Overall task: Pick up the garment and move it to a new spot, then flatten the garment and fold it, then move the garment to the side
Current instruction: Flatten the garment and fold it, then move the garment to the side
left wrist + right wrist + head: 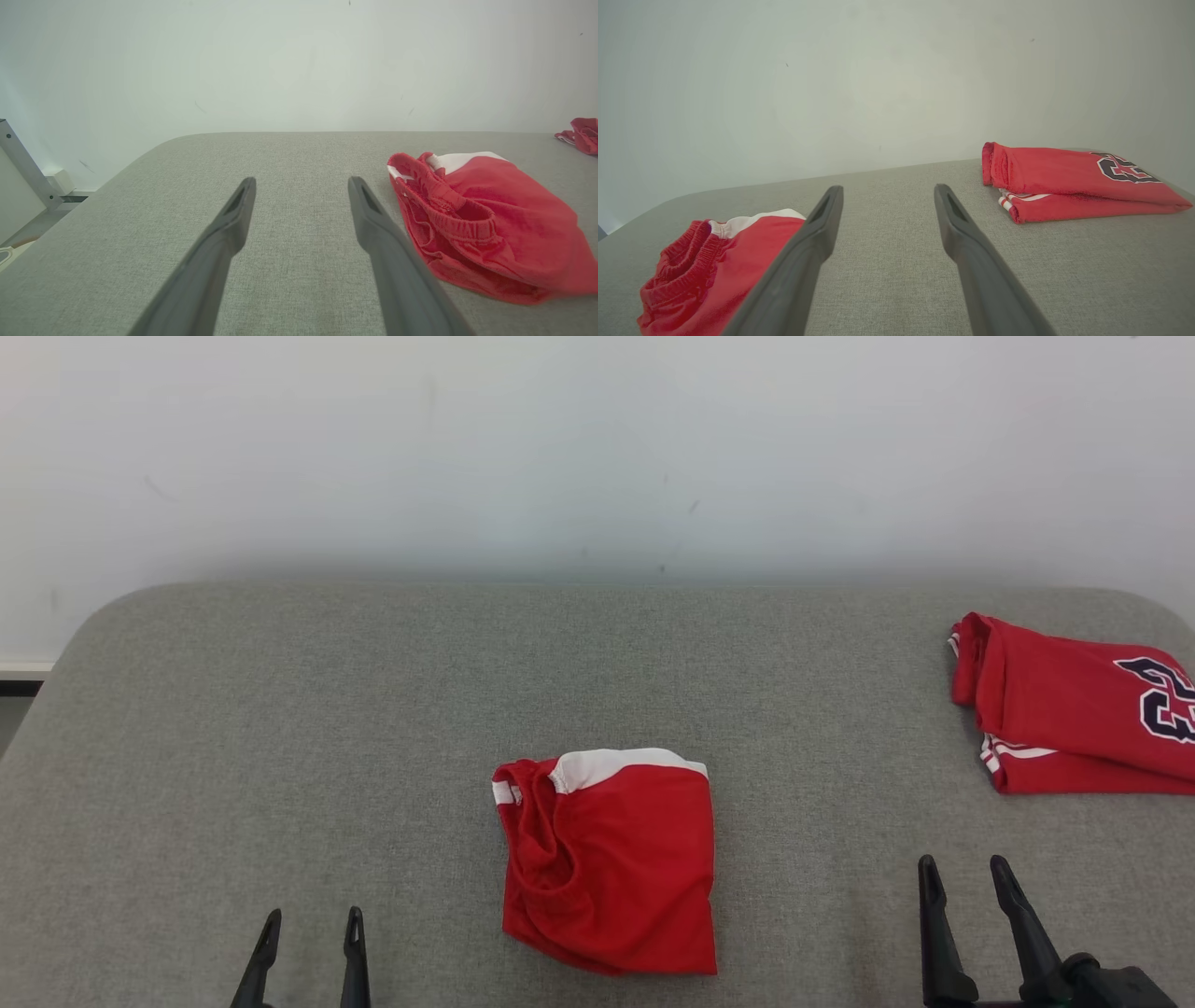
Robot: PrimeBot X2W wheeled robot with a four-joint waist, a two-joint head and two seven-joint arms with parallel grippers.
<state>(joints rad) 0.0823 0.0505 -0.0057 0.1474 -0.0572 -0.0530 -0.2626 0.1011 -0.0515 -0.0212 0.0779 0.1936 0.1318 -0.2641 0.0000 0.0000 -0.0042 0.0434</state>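
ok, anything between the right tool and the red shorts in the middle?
Nothing. Only bare grey tabletop lies between the right tool and the red shorts, plain in the head view.

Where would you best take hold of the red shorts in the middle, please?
Probably the bunched elastic waistband on the left edge of the red shorts, approached from the left: it stands up in ridges, the rest lies flat.

The garment [611,873], midway along the worktop's front edge, is bright red with a white band across its far side. The folded jersey [1064,719] at the right edge is also red, with thin white stripes and a dark navy numeral outlined in white. The worktop [280,756] is flecked grey weave and the wall [560,448] off-white.
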